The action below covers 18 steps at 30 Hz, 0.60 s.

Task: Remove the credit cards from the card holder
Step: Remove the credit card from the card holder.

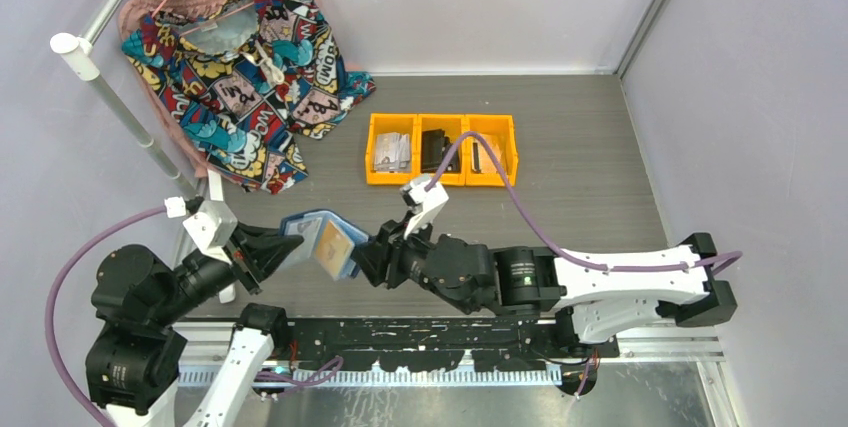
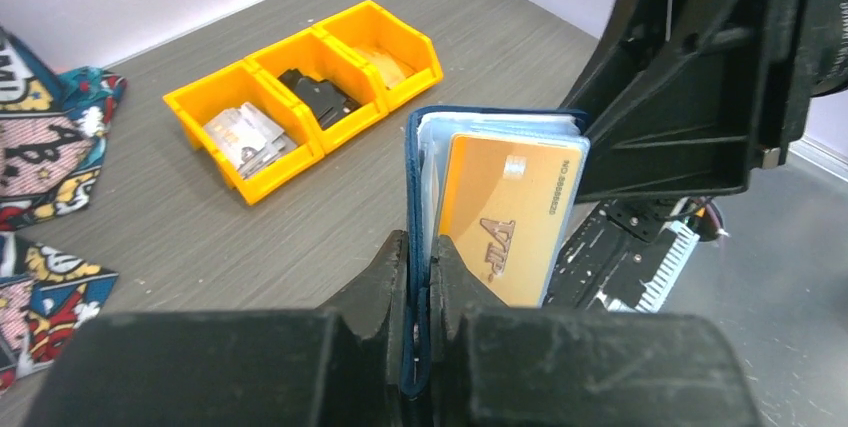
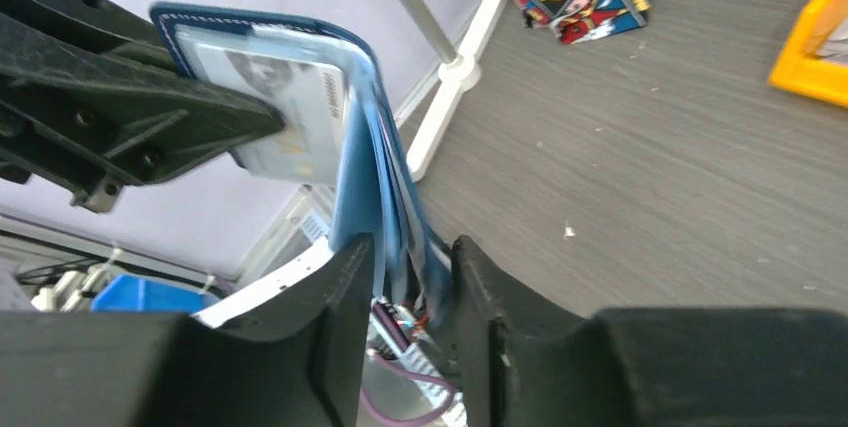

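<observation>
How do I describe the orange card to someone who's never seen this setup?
Above the table's near side, the left gripper holds a navy card holder, the right gripper's fingers open around its other side. Inside it stands the orange-gold card; the other card showing is pale.

3 yellow bins; comic-print garment beside white rail

Both arms are reaching in toward the middle, high over the near side. The left arm angles up and to the right from its base, and the left gripper points right with its fingers pinched tight on one cover of the card holder. The right arm stretches out long to the left. The right gripper points left, its fingers open around the other leaf. The two grippers sit nose to nose, just apart.
</observation>
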### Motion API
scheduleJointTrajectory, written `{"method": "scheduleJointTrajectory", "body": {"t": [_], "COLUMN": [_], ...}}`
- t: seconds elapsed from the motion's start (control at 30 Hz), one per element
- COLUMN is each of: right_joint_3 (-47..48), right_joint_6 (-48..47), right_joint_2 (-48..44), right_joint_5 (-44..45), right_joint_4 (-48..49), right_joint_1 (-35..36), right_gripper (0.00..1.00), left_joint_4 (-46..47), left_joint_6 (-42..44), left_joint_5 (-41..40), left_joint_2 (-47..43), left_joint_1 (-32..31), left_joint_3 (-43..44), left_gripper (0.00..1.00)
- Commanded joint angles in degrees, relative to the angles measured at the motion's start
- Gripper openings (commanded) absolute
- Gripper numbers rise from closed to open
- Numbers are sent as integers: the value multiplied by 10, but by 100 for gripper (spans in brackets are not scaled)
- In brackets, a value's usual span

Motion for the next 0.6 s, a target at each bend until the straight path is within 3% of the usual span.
{"method": "scheduleJointTrajectory", "body": {"t": [0.0,0.1,0.2,0.3,0.43,0.57], "right_joint_3": [-14,-3,10,18,52,59], "right_joint_6": [5,-9,-24,-27,-15,13], "right_joint_2": [-80,-131,-164,-157,-96,-56], "right_joint_5": [76,122,125,54,-112,-205], "right_joint_4": [-1,-35,-40,-11,14,46], "right_joint_1": [-1,-4,-4,-4,-5,-14], "right_gripper": [44,53,56,56,59,61], "left_joint_4": [25,2,-42,-71,-70,-49], "left_joint_6": [-3,-21,-30,-55,-120,-174], "left_joint_5": [-41,-69,-104,-100,-30,54], "left_joint_2": [12,27,56,89,119,144], "left_joint_1": [3,3,2,3,2,3], "left_joint_3": [26,33,52,71,77,84], "left_gripper": [0,0,0,0,0,0]}}
